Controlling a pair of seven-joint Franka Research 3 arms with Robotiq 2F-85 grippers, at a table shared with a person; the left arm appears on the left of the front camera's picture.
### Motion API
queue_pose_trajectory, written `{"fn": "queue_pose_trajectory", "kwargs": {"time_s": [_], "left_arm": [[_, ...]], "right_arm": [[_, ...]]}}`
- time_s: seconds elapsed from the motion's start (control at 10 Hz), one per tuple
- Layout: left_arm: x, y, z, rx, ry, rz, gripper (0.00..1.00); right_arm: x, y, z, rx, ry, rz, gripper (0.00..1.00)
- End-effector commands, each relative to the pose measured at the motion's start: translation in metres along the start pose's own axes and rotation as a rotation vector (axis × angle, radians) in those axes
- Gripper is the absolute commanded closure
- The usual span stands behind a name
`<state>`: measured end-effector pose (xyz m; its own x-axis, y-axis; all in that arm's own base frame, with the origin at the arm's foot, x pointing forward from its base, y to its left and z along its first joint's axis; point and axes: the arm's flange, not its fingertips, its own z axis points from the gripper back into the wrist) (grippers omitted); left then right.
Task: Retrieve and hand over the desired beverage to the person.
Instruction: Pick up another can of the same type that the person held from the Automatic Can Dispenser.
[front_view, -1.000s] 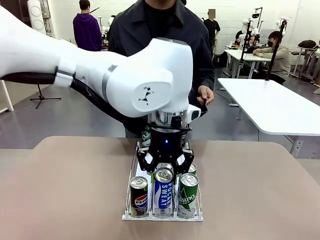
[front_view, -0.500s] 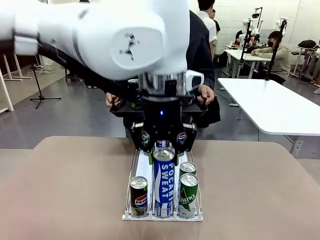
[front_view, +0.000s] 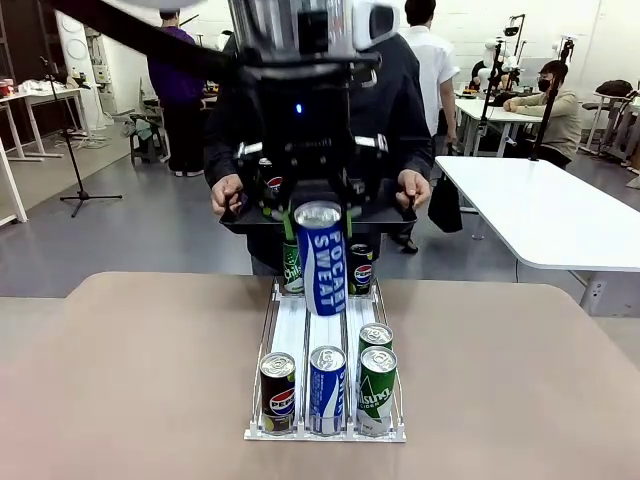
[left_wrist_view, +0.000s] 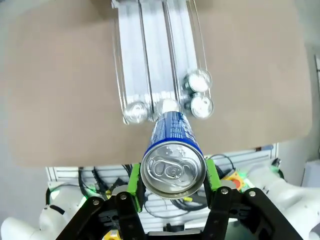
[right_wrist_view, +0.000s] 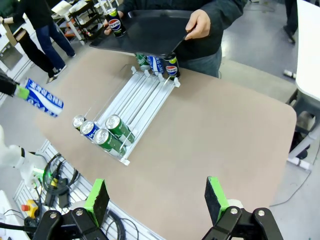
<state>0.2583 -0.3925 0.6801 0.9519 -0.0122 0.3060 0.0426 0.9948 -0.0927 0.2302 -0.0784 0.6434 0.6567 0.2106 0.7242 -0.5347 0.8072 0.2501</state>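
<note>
Held can (front_view: 322, 256) above rack (front_view: 290, 325), four cans at near end, person (front_view: 400, 100) with tray (right_wrist_view: 145, 31) behind

Grey floor (front_view: 130, 235) spreads behind brown table (front_view: 120, 380). White table (front_view: 545, 210) right of it, well apart. Farther behind white table, another white table (front_view: 495, 112) with seated person (front_view: 555, 105). White wall (front_view: 470, 30) at back. Black tripod stand (front_view: 80, 195) on floor, left of brown table. Even, bright light.
</note>
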Motion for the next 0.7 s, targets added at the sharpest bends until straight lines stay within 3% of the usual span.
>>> {"fn": "queue_pose_trajectory", "kwargs": {"time_s": [0.0, 0.3, 0.6], "left_arm": [[0.012, -0.005, 0.021, 0.048, -0.092, 0.012, 0.98], [0.019, 0.003, 0.040, 0.068, -0.110, 0.021, 0.98], [0.017, 0.006, 0.028, 0.034, -0.094, 0.012, 0.98]], "right_arm": [[0.000, 0.000, -0.002, 0.030, -0.005, 0.015, 0.00], [0.000, 0.000, -0.002, 0.030, -0.005, 0.015, 0.00], [0.000, 0.000, -0.002, 0.030, -0.005, 0.015, 0.00]]}}
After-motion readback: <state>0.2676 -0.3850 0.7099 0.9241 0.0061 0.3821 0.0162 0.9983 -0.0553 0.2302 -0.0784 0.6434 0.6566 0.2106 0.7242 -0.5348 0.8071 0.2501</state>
